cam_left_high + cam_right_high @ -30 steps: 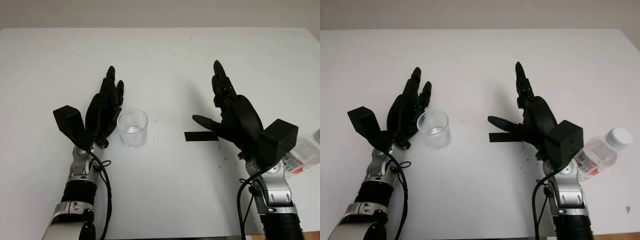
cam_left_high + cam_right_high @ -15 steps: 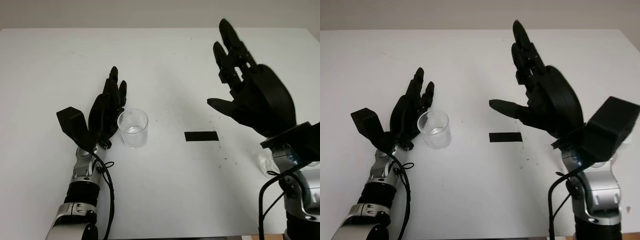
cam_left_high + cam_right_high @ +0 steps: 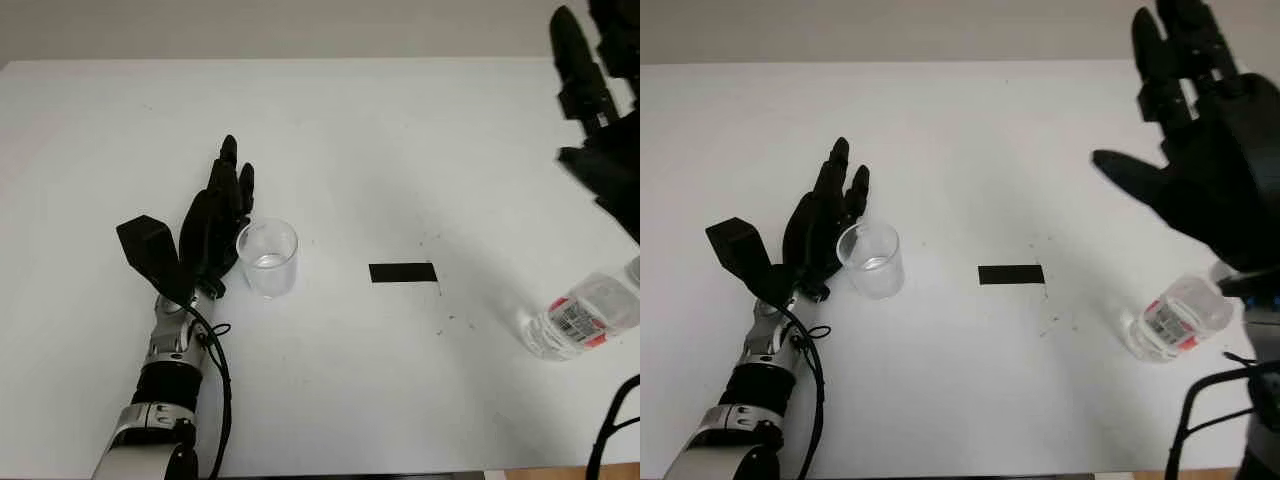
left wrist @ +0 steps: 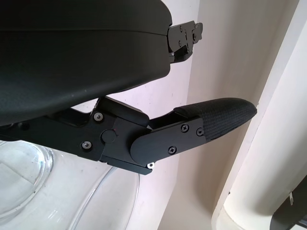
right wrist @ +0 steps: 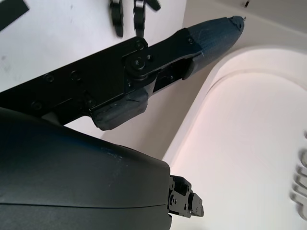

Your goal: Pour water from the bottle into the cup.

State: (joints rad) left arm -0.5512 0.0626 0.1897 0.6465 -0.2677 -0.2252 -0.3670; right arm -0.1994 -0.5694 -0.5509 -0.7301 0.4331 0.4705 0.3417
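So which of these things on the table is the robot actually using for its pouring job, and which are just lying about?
For the job:
- bottle, standing upright on the right, not held
- cup, upright, beside the open left hand
- right hand, open, raised above the bottle

Just lying about:
- black strip, flat on the table between cup and bottle

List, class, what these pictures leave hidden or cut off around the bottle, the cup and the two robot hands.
- Bottle: its cap end is covered by the raised right robot hand in the right eye view, and cut by the picture edge in the left eye view.
- Bottle's water level: too faint to judge.
- Cup: whether the left robot hand touches its wall cannot be told.
- Right robot hand: fingertips cut off by the top edge.
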